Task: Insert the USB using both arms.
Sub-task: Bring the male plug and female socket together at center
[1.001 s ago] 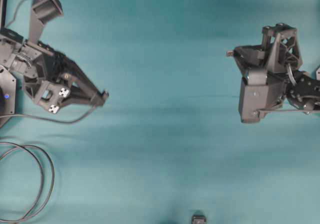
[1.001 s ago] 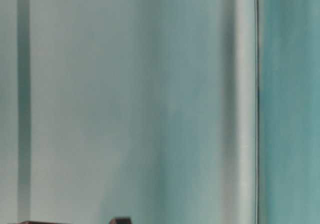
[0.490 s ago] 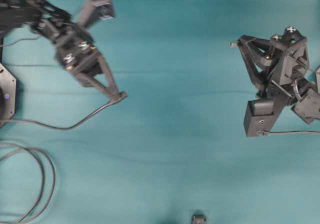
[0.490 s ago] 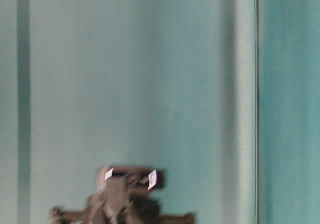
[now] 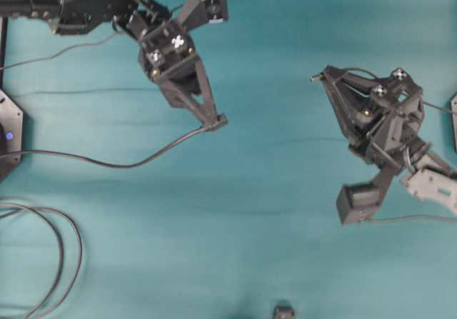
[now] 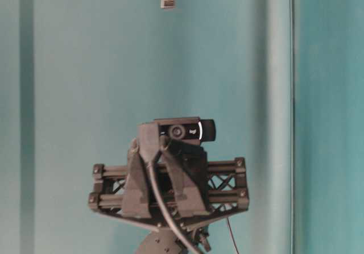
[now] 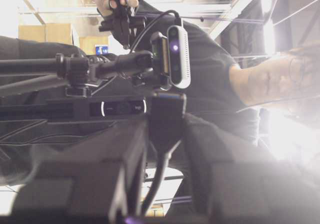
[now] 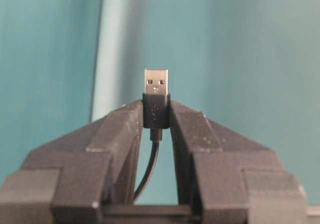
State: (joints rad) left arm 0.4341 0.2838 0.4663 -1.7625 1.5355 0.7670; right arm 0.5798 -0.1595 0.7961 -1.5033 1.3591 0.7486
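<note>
**Both ends held, gap not closed yet**

Nearest the lower edge of the overhead view: small dark block (image 5: 284,311) on the desk (image 5: 235,219), no cable, not part of this. Grey cable coil (image 5: 39,258) lies at lower left, well apart from both arms.

Right gripper (image 5: 315,78): jaws nearly closed, pinching the black moulded body of the USB (image 8: 156,88). Silver plug stands clear past the jaw tips, squarely centred in the wrist view; its cable drops back between the jaws.

Left gripper (image 5: 216,123): jaws likewise nearly closed on the black socket end (image 5: 221,121), seen as a dark body between them in the left wrist view. Its cable (image 5: 114,163) trails left across the desk to the edge.

The two ends sit well apart, pointing roughly toward each other but not on one line.

Risks, my read:
- Angular mismatch at contact: plug catches the socket rim and rotates in the grip, since each end is held only by its short body.
- Plug flipped relative to socket; can't tell socket orientation from these views.
- Trailing cable drags or tugs the socket off-axis as the left arm travels.

Room: open desk between the arms, nothing in the path. Table-level view shows both grippers with the teal backdrop behind.
</note>
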